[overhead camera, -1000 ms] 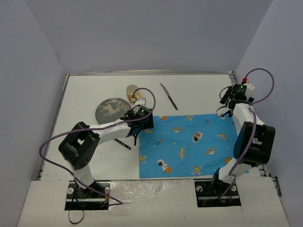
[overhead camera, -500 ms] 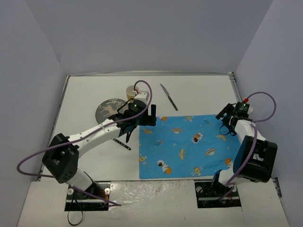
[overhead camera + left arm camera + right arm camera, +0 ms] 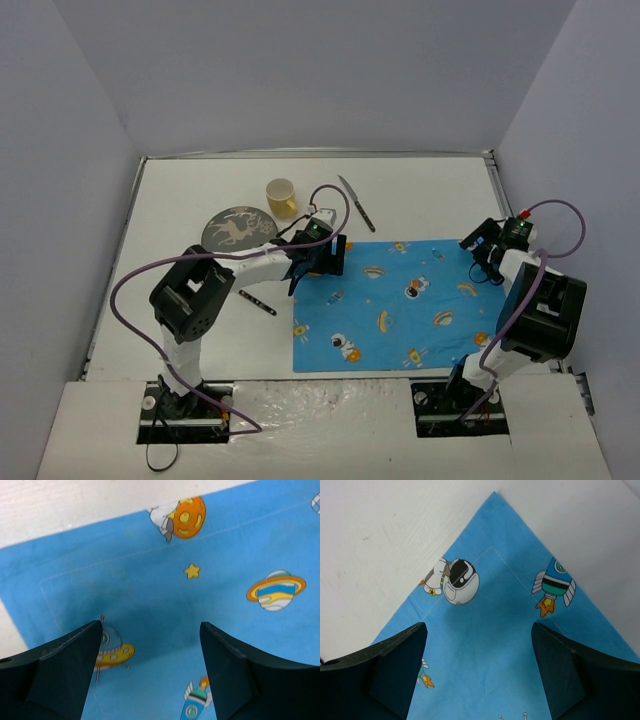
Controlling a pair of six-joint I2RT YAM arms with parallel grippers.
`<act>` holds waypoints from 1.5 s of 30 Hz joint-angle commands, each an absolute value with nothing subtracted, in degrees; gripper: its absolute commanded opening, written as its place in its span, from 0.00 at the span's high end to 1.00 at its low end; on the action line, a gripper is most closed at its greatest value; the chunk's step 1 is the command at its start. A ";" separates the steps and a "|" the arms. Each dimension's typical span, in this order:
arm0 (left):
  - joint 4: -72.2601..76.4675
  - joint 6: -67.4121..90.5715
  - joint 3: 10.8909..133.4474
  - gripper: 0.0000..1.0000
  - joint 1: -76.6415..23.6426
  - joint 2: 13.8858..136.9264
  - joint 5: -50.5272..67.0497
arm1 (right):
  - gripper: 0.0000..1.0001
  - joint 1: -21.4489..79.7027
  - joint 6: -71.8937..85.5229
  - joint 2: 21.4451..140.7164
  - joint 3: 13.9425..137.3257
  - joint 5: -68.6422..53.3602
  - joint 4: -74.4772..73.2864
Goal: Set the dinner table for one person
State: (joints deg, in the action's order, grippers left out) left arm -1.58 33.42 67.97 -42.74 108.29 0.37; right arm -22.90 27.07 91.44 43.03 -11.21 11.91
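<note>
The white dinner table (image 3: 180, 190) holds a blue cartoon-print placemat (image 3: 400, 305) lying flat at its near right. My left gripper (image 3: 327, 257) is open and low over the placemat's far-left corner; the left wrist view shows cloth (image 3: 150, 580) between the spread fingers (image 3: 65, 670), which hold nothing. My right gripper (image 3: 485, 252) is open and low over the far-right corner; the right wrist view shows that corner (image 3: 495, 510) ahead of its empty fingers (image 3: 570, 675). A dark plate with a deer print (image 3: 238, 228), a yellow cup (image 3: 281, 196) and a knife (image 3: 356, 203) lie beyond the placemat.
A thin dark utensil (image 3: 258, 304) lies on the table just left of the placemat, under the left arm. The table's grey rim (image 3: 320, 154) and blue-grey walls close in the far and side edges.
The right arm came down from the far right edge to the placemat's far-right corner. The left gripper shifted right onto the far-left corner, and its elbow swung.
</note>
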 commanded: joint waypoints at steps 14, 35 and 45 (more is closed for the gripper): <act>1.73 43.31 67.14 0.25 -44.23 110.29 -1.91 | 0.16 -24.52 25.20 101.02 52.53 -5.62 12.67; -8.69 39.82 76.30 0.21 -46.74 100.12 -11.00 | 0.14 -15.24 21.98 76.14 51.37 -3.66 7.42; -16.61 34.81 75.59 0.18 -46.58 90.36 -16.34 | 0.05 -14.24 31.72 67.59 41.40 -16.25 5.36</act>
